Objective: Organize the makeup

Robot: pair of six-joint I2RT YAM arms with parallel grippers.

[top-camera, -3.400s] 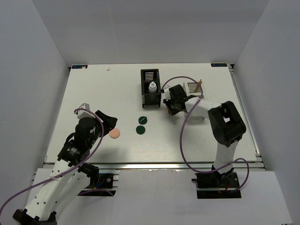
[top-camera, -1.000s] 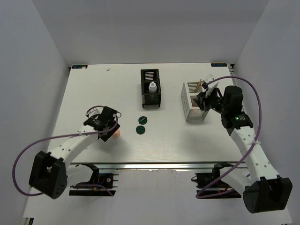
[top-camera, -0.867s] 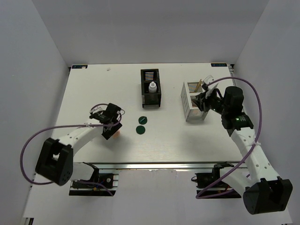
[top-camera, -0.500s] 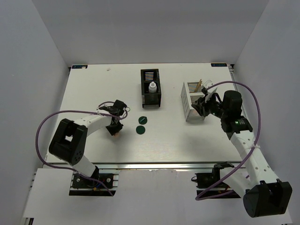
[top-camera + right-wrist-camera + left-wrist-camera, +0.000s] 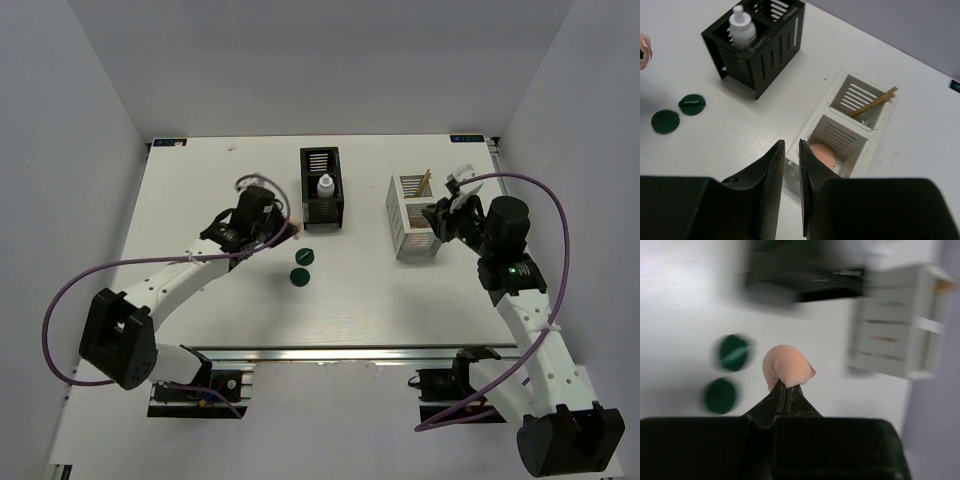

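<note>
The left gripper (image 5: 786, 388), jaws clamped on the edge of a soft round peach puff (image 5: 786, 365), holds it aloft near the black slotted plastic organizer (image 5: 760, 60). The right gripper (image 5: 791, 146), jaws slightly apart and empty, hovers over the white slotted organizer (image 5: 398, 228), where a matching puff (image 5: 821, 154) lies. Likely best: carry high, then release low into that compartment.

I am working in a robotics lab cell, my left arm (image 5: 170, 278) and right arm (image 5: 530, 330) sitting bolted to a metal rail (image 5: 330, 353) at a white table (image 5: 200, 190), plain walls (image 5: 70, 130) closing it in, purple cables (image 5: 45, 325) looping.
</note>
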